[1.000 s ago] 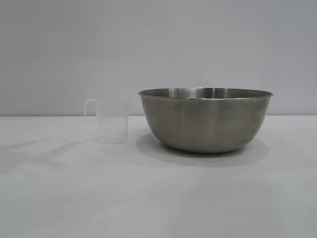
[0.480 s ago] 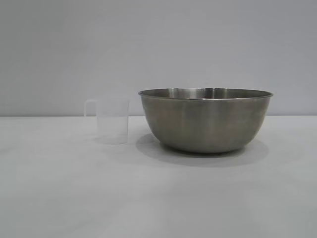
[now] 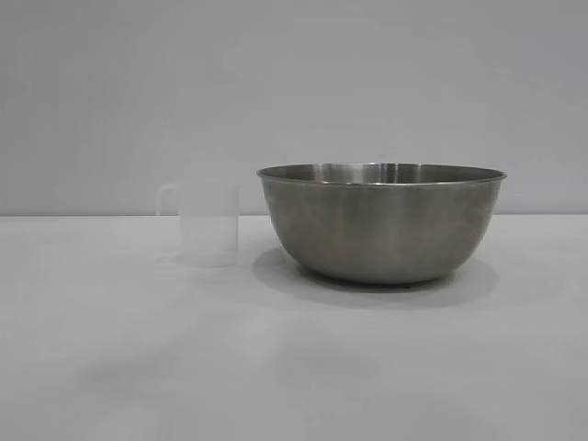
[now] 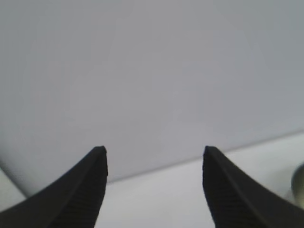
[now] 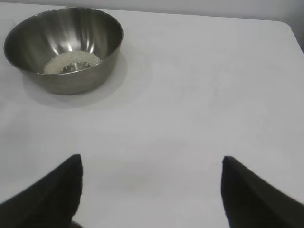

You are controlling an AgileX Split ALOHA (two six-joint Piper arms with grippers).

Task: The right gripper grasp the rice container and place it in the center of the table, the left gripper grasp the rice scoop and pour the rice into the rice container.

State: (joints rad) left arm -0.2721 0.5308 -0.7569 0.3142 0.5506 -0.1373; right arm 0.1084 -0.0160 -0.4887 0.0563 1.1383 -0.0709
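Rice container (image 3: 381, 223) is sitting on the table (image 3: 294, 367), roughly centre and a bit right in the exterior view. Rice scoop (image 3: 204, 223) is standing upright just beside it on the left, handle pointing away from the bowl, a small gap between the 2, not touching. Rice (image 5: 71, 61) is lying in the bottom of the bowl as a small crescent heap; scoop contents I can't tell.

My left gripper (image 4: 154, 164) is pointing mostly at the plain wall, jaws spread fairly wide, holding nothing. Only a sliver of the bowl's rim (image 4: 298, 183) is showing at the edge of its camera, off to one side and ahead. Scoop isn't in this wrist view.

My right gripper (image 5: 152, 171) is hanging over bare table, jaws wide apart, empty. The bowl (image 5: 64, 50) is lying well ahead of it and off to one side, nothing between the fingertips and the bowl but open tabletop.

Neither arm is showing in the exterior view.
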